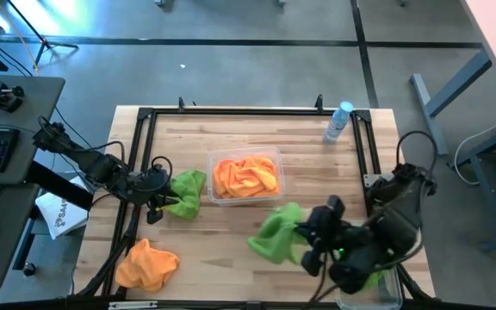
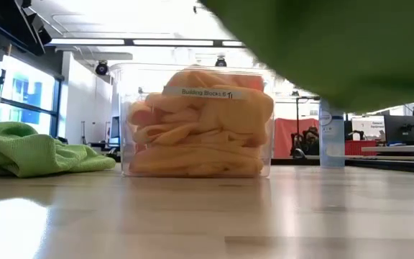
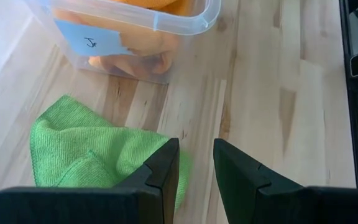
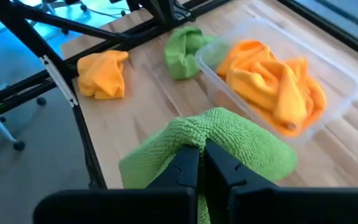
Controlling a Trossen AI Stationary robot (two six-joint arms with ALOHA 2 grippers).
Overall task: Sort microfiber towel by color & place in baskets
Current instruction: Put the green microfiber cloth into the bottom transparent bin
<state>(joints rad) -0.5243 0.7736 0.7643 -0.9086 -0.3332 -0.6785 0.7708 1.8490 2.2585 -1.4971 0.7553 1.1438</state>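
Two green towels and one loose orange towel (image 1: 146, 265) lie outside the bins; more orange cloths fill the clear basket (image 1: 245, 178) mid-table. The right gripper (image 4: 201, 163) is clamped on one green towel (image 4: 229, 140), held above the tabletop. The left gripper (image 3: 196, 163), fingers parted and empty, hovers over the edge of the other green towel (image 3: 86, 152), which lies beside that basket; a second clear basket (image 1: 370, 297) sits by the right arm.

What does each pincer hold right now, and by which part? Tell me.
The right pincer is shut on a raised fold of a green towel. The left pincer stands open over another green towel, holding nothing.
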